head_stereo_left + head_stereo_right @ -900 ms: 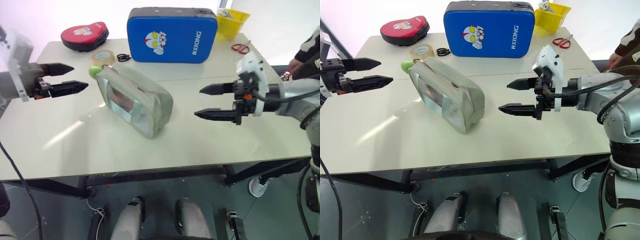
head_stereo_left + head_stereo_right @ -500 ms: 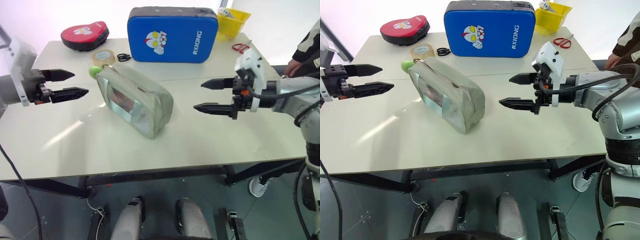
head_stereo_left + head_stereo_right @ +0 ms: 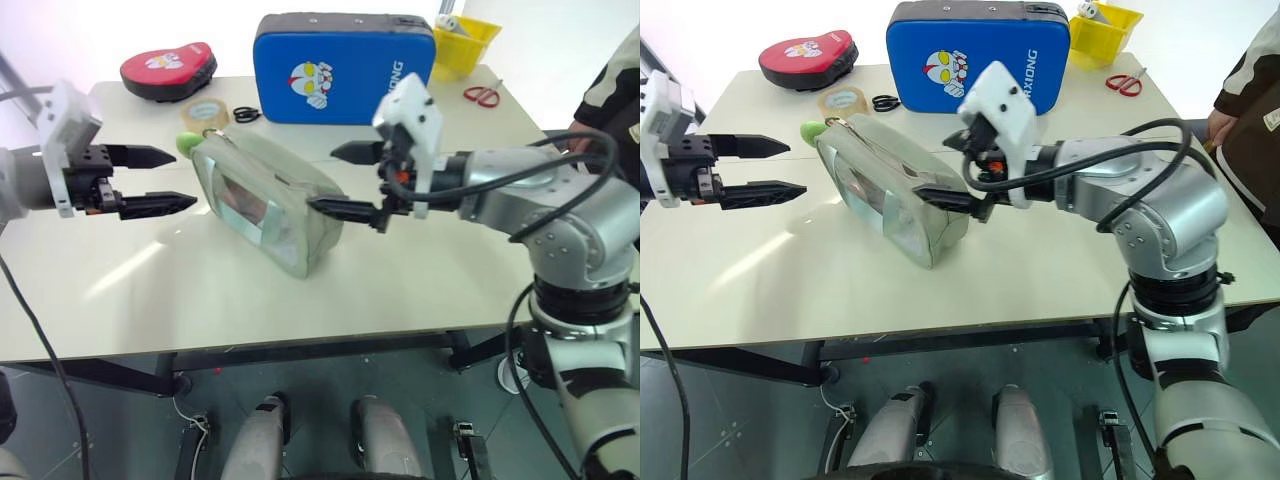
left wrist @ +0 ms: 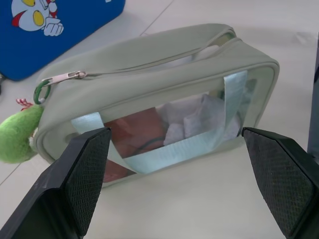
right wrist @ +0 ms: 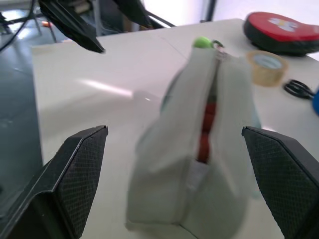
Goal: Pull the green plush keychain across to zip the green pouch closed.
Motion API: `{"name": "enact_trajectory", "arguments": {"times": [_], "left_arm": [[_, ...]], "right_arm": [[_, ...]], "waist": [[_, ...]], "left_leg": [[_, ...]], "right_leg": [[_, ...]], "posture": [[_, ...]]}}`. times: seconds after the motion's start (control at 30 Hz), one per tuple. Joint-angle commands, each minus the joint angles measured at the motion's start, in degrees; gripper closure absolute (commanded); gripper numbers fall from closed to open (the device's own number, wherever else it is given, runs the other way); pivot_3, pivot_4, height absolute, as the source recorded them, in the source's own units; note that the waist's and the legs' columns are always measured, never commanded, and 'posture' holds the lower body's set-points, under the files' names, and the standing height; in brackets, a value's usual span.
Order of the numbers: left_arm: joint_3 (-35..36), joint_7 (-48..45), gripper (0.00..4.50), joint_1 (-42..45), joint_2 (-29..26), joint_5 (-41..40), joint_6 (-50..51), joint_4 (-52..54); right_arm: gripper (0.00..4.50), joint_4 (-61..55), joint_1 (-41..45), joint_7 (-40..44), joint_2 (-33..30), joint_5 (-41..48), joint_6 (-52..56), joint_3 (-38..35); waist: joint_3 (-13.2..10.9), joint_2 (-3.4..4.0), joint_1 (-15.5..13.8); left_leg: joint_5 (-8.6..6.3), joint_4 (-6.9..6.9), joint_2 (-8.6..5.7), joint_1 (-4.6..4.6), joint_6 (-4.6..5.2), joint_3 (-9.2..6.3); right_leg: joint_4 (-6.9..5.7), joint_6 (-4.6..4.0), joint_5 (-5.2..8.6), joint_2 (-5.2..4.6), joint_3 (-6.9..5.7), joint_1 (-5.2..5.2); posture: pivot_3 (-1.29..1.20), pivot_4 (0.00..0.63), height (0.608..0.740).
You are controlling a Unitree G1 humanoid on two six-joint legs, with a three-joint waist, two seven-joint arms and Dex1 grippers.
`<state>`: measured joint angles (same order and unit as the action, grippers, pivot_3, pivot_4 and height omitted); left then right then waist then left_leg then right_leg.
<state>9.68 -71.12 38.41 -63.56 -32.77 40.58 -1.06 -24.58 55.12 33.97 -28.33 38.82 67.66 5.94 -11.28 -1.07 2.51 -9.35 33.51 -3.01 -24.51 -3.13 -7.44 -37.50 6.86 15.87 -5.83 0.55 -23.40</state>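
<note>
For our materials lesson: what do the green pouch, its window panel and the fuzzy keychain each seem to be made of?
The green pouch: matte woven fabric, judging by its soft folds and stitched seams.
Its window: clear, slightly glossy plastic, probably vinyl; the red contents show through.
The green plush keychain: fuzzy synthetic plush, with a fluffy, fibrous surface. It hangs on a ring by the zipper pull.

Bare table (image 3: pixel 150 290) left of the green pouch (image 3: pixel 285 205) — tape roll (image 3: pixel 205 112) crowds its far end.

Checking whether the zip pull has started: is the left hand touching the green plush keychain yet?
Apart. In the left eye view, bare table shows between the open left hand and the green plush keychain at the green pouch's end.
</note>
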Motion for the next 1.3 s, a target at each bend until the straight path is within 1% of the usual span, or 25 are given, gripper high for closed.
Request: {"name": "enact_trajectory", "arguments": {"times": [0.03,0.1,0.17,0.23,0.33,0.43,0.57,0.6,0.67,0.73,0.83,0.9,0.97,1.1,1.2,1.27,1.3], "left_arm": [[-0.8,-0.6,0.04,1.9,-0.6,1.2,-1.8,0.6],[-1.3,-1.2,0.04,2.0,-0.6,1.4,-2.1,1.1],[-1.2,-1.5,0.04,1.5,-0.6,0.2,-1.0,3.1],[-0.7,-2.0,0.04,0.1,-1.0,-1.3,0.5,6.3],[0.5,-1.9,0.04,-1.5,-1.4,-3.5,2.9,9.8],[1.4,-0.9,0.0,-2.0,-1.5,-4.9,4.6,11.6],[1.3,0.2,0.0,-2.2,-1.4,-5.3,5.4,12.5],[1.3,0.3,0.0,-2.1,-1.3,-5.5,5.7,12.6],[1.9,0.4,0.0,-1.6,-1.1,-7.4,7.3,13.2],[2.2,0.7,0.0,-1.2,-0.7,-8.9,8.5,13.6],[1.8,1.1,0.0,-1.0,-0.2,-9.1,8.2,13.3],[1.6,1.3,0.0,-1.0,-0.1,-8.5,7.4,12.3],[1.3,1.6,0.0,-0.9,0.1,-7.8,6.6,11.5],[0.8,1.5,0.0,-1.0,0.5,-7.3,5.6,11.0],[0.6,1.2,0.0,-1.2,0.6,-7.0,4.9,10.7],[0.5,0.8,0.0,-1.4,0.5,-6.6,4.3,10.3],[0.6,0.6,0.0,-1.5,0.4,-6.5,4.1,10.1]], "right_arm": [[0.0,-0.2,1.7,-1.3,2.9,-1.9,-1.8,4.2],[0.0,1.5,1.4,-0.4,2.9,-5.4,-5.2,8.2],[0.0,4.0,0.9,0.8,1.3,-10.3,-10.4,12.4],[0.0,6.8,0.5,1.7,0.6,-14.0,-14.4,14.9],[0.0,8.7,0.5,3.1,0.9,-15.8,-16.7,15.5],[0.86,10.1,0.3,4.9,0.8,-17.2,-18.4,15.8],[2.85,11.8,-0.7,7.6,-1.0,-20.7,-22.4,16.6],[3.48,12.2,-0.8,8.4,-1.5,-21.5,-23.4,16.7],[4.42,13.5,-0.8,10.4,-3.3,-23.2,-25.9,16.7],[4.47,15.4,-0.4,11.9,-4.9,-25.3,-28.8,16.7],[4.47,24.3,1.8,13.6,-9.5,-32.5,-40.1,16.8],[4.47,30.3,3.5,14.1,-10.3,-34.5,-44.8,15.7],[4.47,38.1,5.4,15.1,-11.3,-36.5,-52.0,14.9],[4.47,50.3,8.0,19.0,-11.7,-37.6,-66.8,12.5],[4.47,55.9,8.9,23.1,-11.2,-36.0,-74.4,10.1],[4.47,58.7,9.6,26.8,-11.7,-36.4,-81.8,9.9],[4.47,60.7,10.4,27.3,-11.8,-36.9,-85.4,9.6]], "waist": [[0.0,0.0,0.0],[0.0,0.0,0.0],[0.0,0.0,0.0],[0.0,0.0,0.0],[0.0,0.0,0.1],[0.0,0.0,0.2],[0.0,0.0,0.1],[0.0,0.0,0.1],[0.0,0.0,0.0],[0.0,0.0,0.0],[0.0,0.0,-0.1],[0.0,0.0,-0.1],[0.0,0.0,0.0],[0.0,0.0,0.0],[0.0,0.0,0.1],[0.0,0.0,0.1],[0.0,0.0,0.1]], "left_leg": [[0.0,0.01,0.0,0.0,0.0,0.0],[0.0,0.01,-0.01,0.01,0.0,0.0],[0.0,0.01,-0.02,0.01,0.0,0.01],[0.0,0.02,-0.02,0.01,0.0,0.01],[0.0,0.01,-0.02,0.01,0.0,0.01],[0.0,0.0,0.02,0.01,0.0,0.0],[0.0,0.01,0.04,0.02,0.0,-0.01],[0.0,0.01,0.04,0.03,0.0,-0.01],[0.0,0.03,0.04,0.03,0.0,-0.01],[0.0,0.05,0.03,0.03,0.0,-0.01],[0.0,0.06,0.03,0.03,0.0,-0.01],[0.0,0.12,0.02,0.04,0.0,0.0],[0.0,0.15,0.02,0.04,0.0,0.0],[0.0,0.11,0.02,0.03,0.0,0.01],[0.01,0.04,0.02,0.03,-0.01,0.03],[0.01,0.02,0.02,0.04,-0.01,0.03],[0.01,0.02,0.02,0.04,-0.01,0.03]], "right_leg": [[-0.01,0.0,0.0,0.01,0.0,0.0],[-0.02,0.0,0.0,0.01,0.0,0.0],[-0.02,0.0,0.0,0.02,0.0,0.0],[-0.02,0.0,0.0,0.03,0.0,0.01],[-0.03,0.0,0.0,0.03,0.0,0.0],[-0.06,0.01,0.0,0.08,0.0,-0.02],[-0.07,0.01,0.0,0.12,0.0,-0.01],[-0.07,0.01,0.0,0.13,0.0,0.0],[-0.06,0.01,0.0,0.13,0.0,0.01],[-0.06,0.01,0.0,0.13,0.0,0.03],[-0.06,0.01,0.0,0.13,0.0,0.04],[-0.06,0.0,0.0,0.13,0.0,0.07],[-0.06,-0.01,-0.01,0.13,0.0,0.09],[-0.03,-0.01,-0.01,0.13,0.0,0.09],[-0.01,0.0,-0.01,0.13,0.02,0.07],[-0.01,0.0,-0.01,0.13,0.02,0.06],[-0.01,0.0,-0.01,0.13,0.02,0.06]], "posture": [[0.0,0.15,0.74],[0.0,0.15,0.74],[0.0,0.15,0.74],[0.0,0.15,0.74],[0.0,0.15,0.74],[0.0,0.15,0.74],[0.0,0.15,0.74],[0.0,0.15,0.74],[0.0,0.15,0.74],[0.0,0.15,0.74],[0.0,0.15,0.74],[0.0,0.15,0.74],[0.0,0.15,0.74],[0.0,0.15,0.74],[0.0,0.15,0.74],[0.0,0.15,0.74],[0.0,0.15,0.74]]}}
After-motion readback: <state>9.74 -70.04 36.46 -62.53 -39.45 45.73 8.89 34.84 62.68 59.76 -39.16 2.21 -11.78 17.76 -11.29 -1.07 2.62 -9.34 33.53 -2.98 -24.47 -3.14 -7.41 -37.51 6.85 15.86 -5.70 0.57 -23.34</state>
